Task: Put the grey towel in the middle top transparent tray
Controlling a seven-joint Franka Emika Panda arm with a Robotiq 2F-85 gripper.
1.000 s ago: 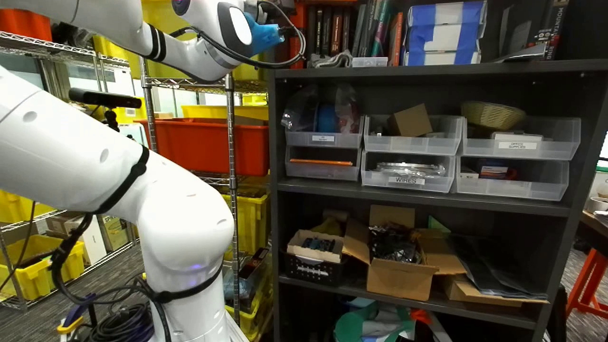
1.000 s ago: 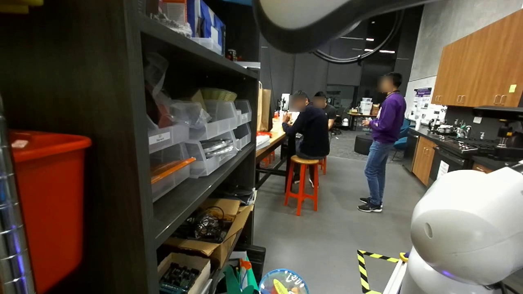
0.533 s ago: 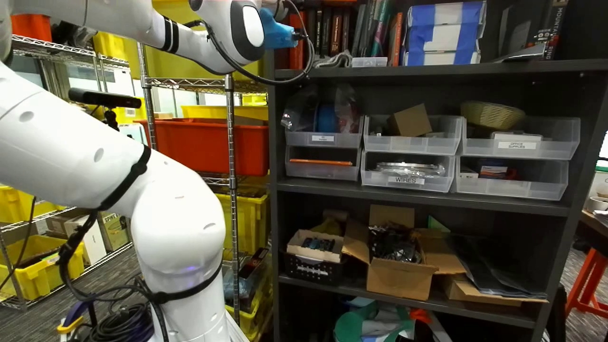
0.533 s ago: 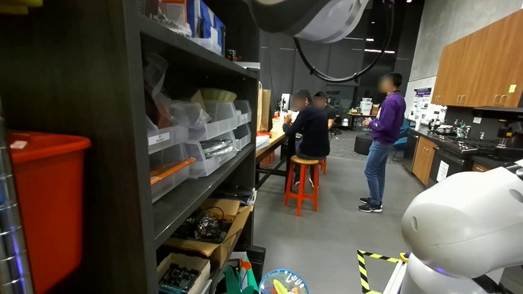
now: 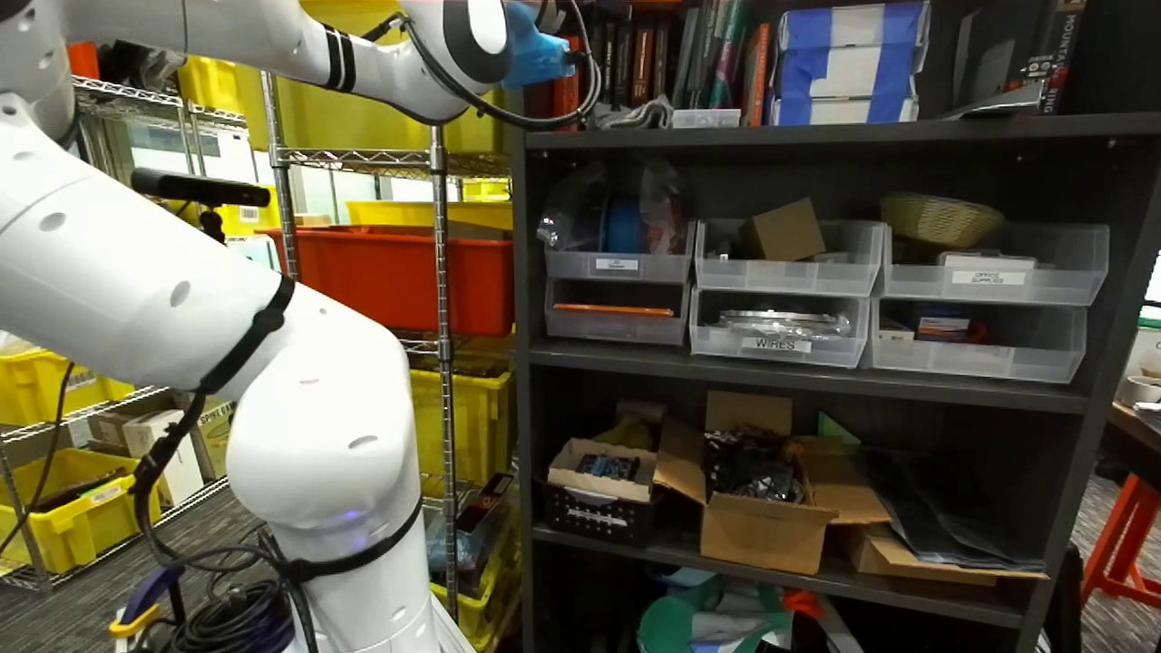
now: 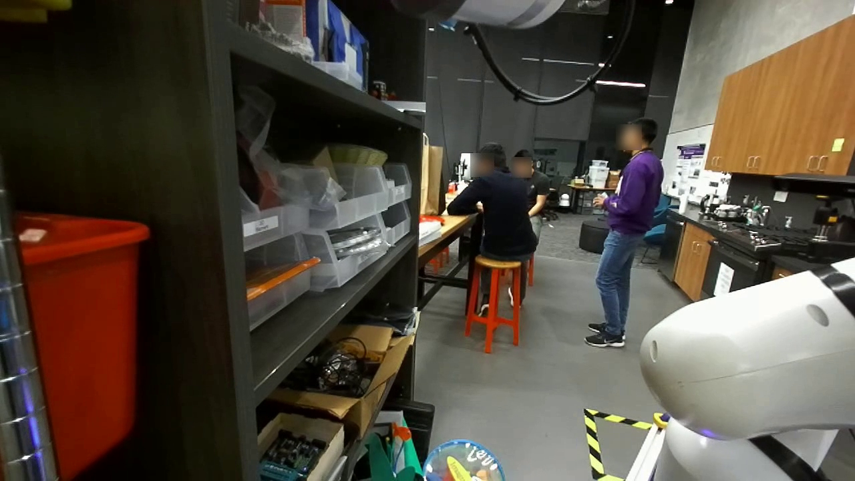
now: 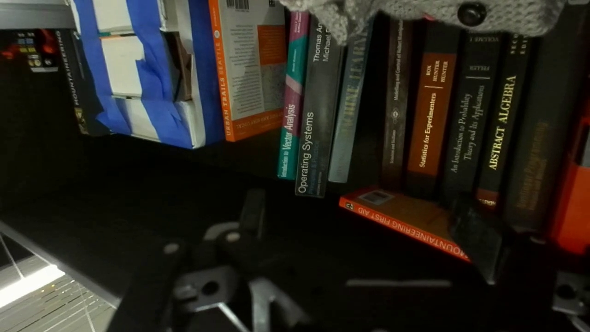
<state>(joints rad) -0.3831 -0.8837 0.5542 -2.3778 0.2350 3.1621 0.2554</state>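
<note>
The grey knitted towel (image 5: 635, 115) lies bunched on the top shelf in front of the books in both exterior views (image 6: 284, 41). It shows with a dark button at the top of the upside-down wrist view (image 7: 502, 14). The middle top transparent tray (image 5: 787, 277) stands one shelf lower, holding a cardboard box and small items; it also shows in an exterior view (image 6: 357, 208). My gripper (image 7: 366, 228) is open and empty in the wrist view, its fingers wide apart and clear of the towel. In one exterior view its fingers are out of view.
Upright books (image 7: 428, 120), a flat orange book (image 7: 401, 221), a blue-and-white box (image 5: 845, 68) and a small clear box (image 5: 706, 119) share the top shelf. Neighbouring bins (image 5: 619, 266) (image 5: 993, 281) flank the tray. People (image 6: 631, 194) are in the room behind.
The blue wrist part has moved right toward the shelf and slightly up, while the elbow joint has moved left. The towel and trays have not moved. A seated person has shifted.
</note>
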